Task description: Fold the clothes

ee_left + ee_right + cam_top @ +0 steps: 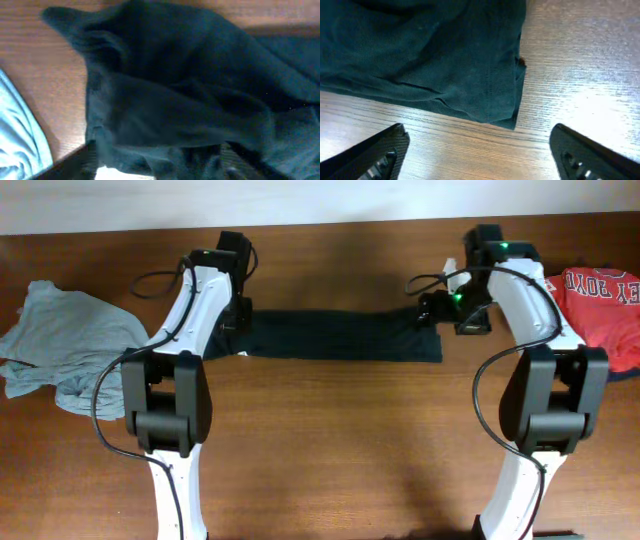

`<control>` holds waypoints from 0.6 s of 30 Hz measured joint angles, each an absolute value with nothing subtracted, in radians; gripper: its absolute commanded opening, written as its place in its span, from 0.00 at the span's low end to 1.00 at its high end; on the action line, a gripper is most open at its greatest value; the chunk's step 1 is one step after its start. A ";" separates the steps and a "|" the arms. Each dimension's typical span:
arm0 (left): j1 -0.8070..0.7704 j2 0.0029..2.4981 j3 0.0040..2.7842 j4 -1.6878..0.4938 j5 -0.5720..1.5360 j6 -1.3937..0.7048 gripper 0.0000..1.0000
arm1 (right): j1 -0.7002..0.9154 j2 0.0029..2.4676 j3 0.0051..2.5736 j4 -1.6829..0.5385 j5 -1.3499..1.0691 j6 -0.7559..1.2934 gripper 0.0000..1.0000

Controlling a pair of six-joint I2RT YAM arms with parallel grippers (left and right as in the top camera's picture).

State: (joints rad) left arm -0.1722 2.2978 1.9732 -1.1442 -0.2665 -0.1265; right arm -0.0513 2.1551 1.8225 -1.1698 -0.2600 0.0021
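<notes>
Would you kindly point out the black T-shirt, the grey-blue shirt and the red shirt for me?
black T-shirt point(340, 336), overhead view, middle of the folded strip.
grey-blue shirt point(60, 340), overhead view, centre of the crumpled fabric.
red shirt point(605, 305), overhead view, below the white lettering.

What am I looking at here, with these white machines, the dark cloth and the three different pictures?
Two robot arms work at a wooden table. One picture looks down from above; the other two come from cameras on each wrist. A black T-shirt, folded into a long band, lies between the arms. A grey-blue shirt lies at one side and a red shirt at the other. The right gripper is open above the black shirt's end, holding nothing. The left gripper is mostly hidden.
</notes>
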 measured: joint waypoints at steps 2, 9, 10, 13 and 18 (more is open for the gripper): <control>-0.162 2.286 1.977 -1.144 -0.262 -0.152 0.99 | -0.053 2.155 1.817 -1.155 -0.271 -0.004 0.82; -0.091 2.185 2.019 -1.143 -0.147 -0.180 0.99 | -0.051 2.155 1.691 -1.027 -0.308 -0.001 0.78; -0.080 2.168 2.022 -1.143 -0.129 -0.181 0.99 | -0.051 2.155 1.670 -1.012 -0.310 0.000 0.78; -0.030 2.113 2.029 -1.137 -0.053 -0.184 0.99 | -0.051 2.155 1.595 -0.932 -0.313 0.012 0.76; 0.017 2.080 2.032 -1.135 0.004 -0.184 0.99 | -0.051 2.142 1.540 -0.857 -0.317 0.038 0.73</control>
State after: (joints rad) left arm 0.0170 2.0800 2.0315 -1.1347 0.0044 -0.1841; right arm -0.0509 2.1422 1.5398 -0.8574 -0.3172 0.0376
